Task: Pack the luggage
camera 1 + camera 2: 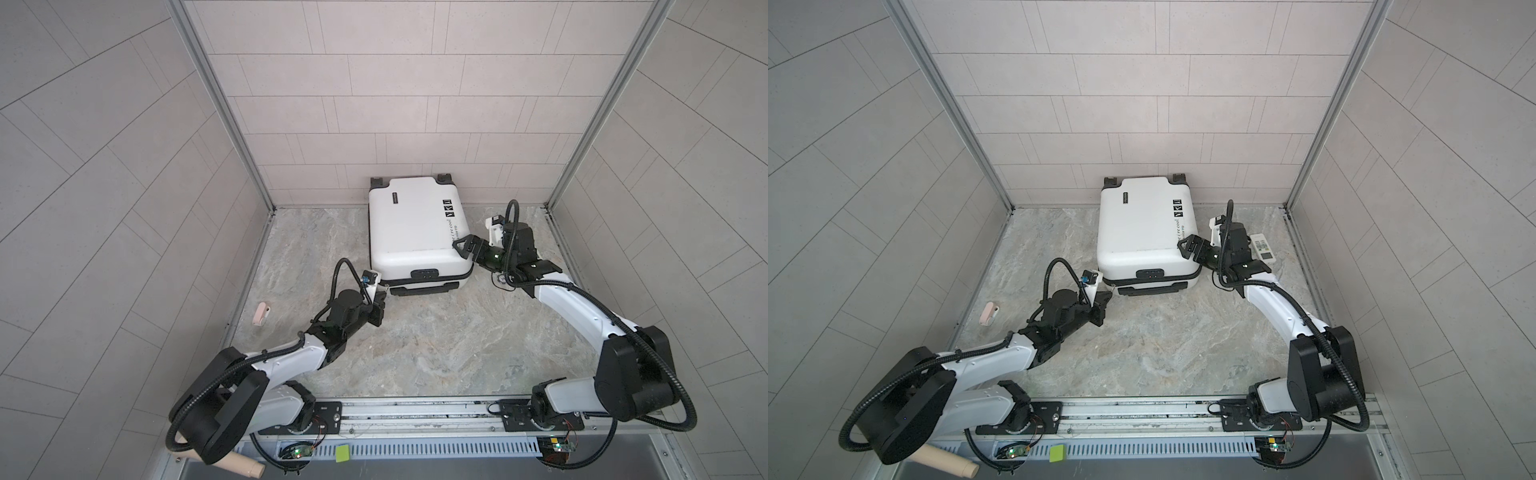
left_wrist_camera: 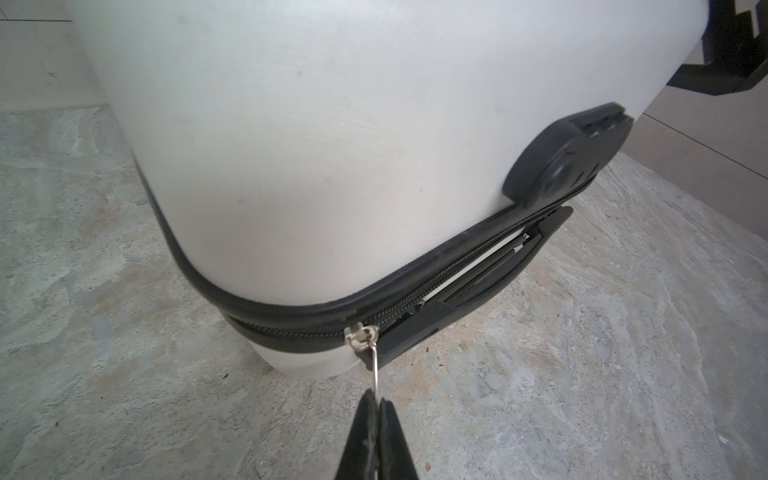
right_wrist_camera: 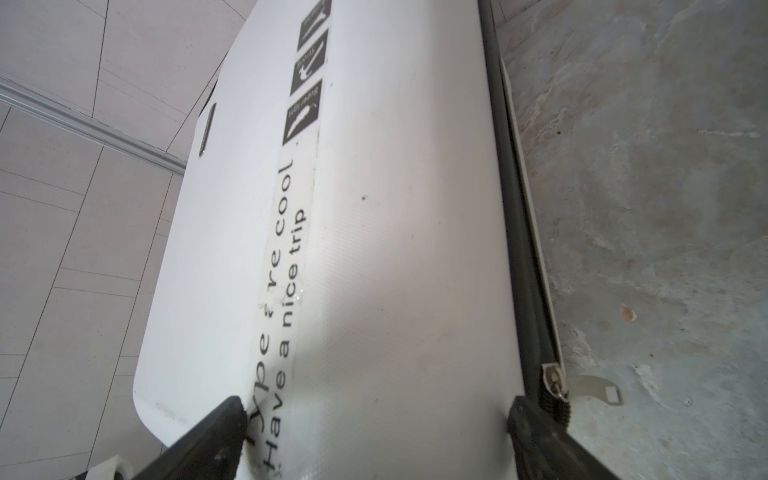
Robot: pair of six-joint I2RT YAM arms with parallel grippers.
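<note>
The luggage (image 1: 415,224) (image 1: 1142,224) is a white hard-shell suitcase lying flat with its lid down, its wheels against the back wall. At its front left corner my left gripper (image 1: 380,299) (image 2: 377,401) is shut on the thin metal zipper pull (image 2: 375,370), which hangs from the slider (image 2: 360,334) on the black zipper band. My right gripper (image 1: 461,245) (image 3: 376,411) stands open over the lid's front right corner, the left fingertip against the white shell (image 3: 374,249) near the lettering, the right one at the black zipper band. Another slider with its tab (image 3: 555,380) sits beside the right finger.
A white remote control (image 1: 1262,247) lies on the stone-patterned table behind my right arm. A small pink object (image 1: 262,313) rests on the table near its left edge. Tiled walls close in the back and both sides. A beige cylinder (image 1: 245,465) and a green tag (image 1: 343,453) sit at the front rail.
</note>
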